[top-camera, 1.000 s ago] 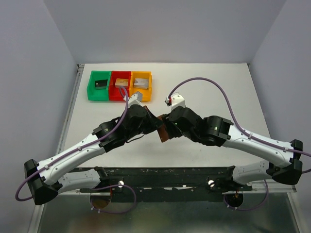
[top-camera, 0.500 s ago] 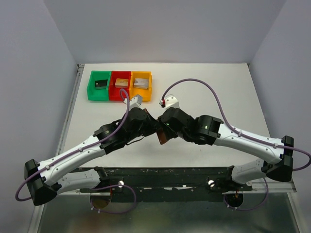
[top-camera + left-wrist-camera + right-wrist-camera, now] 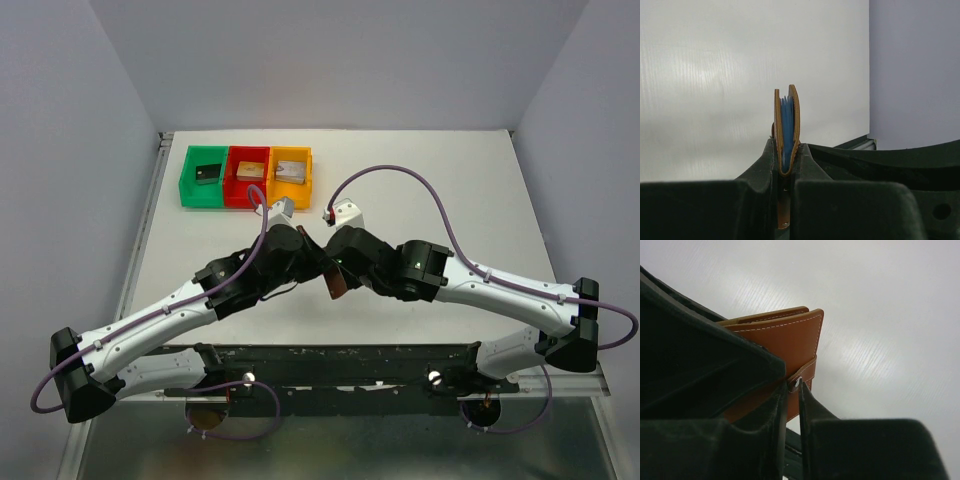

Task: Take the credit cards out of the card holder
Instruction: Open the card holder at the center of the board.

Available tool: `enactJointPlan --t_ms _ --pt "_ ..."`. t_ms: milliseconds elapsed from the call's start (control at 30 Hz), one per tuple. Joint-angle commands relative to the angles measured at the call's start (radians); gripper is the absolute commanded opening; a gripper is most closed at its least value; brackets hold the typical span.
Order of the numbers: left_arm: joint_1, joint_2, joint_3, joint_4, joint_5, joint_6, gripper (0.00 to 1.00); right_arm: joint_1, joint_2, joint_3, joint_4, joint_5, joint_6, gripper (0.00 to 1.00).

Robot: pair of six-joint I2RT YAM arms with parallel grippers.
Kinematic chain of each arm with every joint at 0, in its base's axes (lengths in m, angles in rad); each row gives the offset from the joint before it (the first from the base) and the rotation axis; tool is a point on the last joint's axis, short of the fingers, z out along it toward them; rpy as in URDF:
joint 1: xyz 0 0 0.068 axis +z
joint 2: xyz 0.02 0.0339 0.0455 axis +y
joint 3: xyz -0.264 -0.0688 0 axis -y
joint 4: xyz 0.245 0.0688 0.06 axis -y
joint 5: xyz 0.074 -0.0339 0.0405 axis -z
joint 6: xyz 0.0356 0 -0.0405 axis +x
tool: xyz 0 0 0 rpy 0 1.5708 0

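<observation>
The brown leather card holder hangs above the table between both arms. In the left wrist view it stands edge-on and folded, its spine pinched in my left gripper, which is shut on it. Blue inner layers show between the covers; I cannot tell the credit cards apart from them. In the right wrist view the holder's flat brown face fills the middle. Its tab strap with a metal snap sits between the fingertips of my right gripper, which is shut on the strap's end.
Green, red and orange bins stand in a row at the back left of the table, each with a small blocky piece inside. Grey walls close in the white table on three sides.
My right gripper has gone from open to shut on the tab strap, and the right arm has shifted a little to the left. The left gripper keeps its hold.
</observation>
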Motion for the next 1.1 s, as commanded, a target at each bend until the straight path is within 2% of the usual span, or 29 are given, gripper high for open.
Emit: enactJointPlan --t_ms 0,67,100,1067 --pt "-0.020 -0.053 -0.002 0.100 0.024 -0.032 0.00 -0.005 0.013 0.012 -0.045 0.054 0.003 0.14" --pt "-0.020 -0.059 -0.009 0.100 0.020 -0.034 0.00 -0.003 0.006 0.009 -0.046 0.055 0.008 0.02" --pt "-0.020 -0.062 -0.012 0.095 0.015 -0.034 0.00 -0.003 0.003 0.006 -0.048 0.057 0.008 0.00" --pt "-0.020 -0.106 -0.045 0.041 -0.037 -0.047 0.00 -0.006 -0.033 -0.003 -0.086 0.109 0.021 0.00"
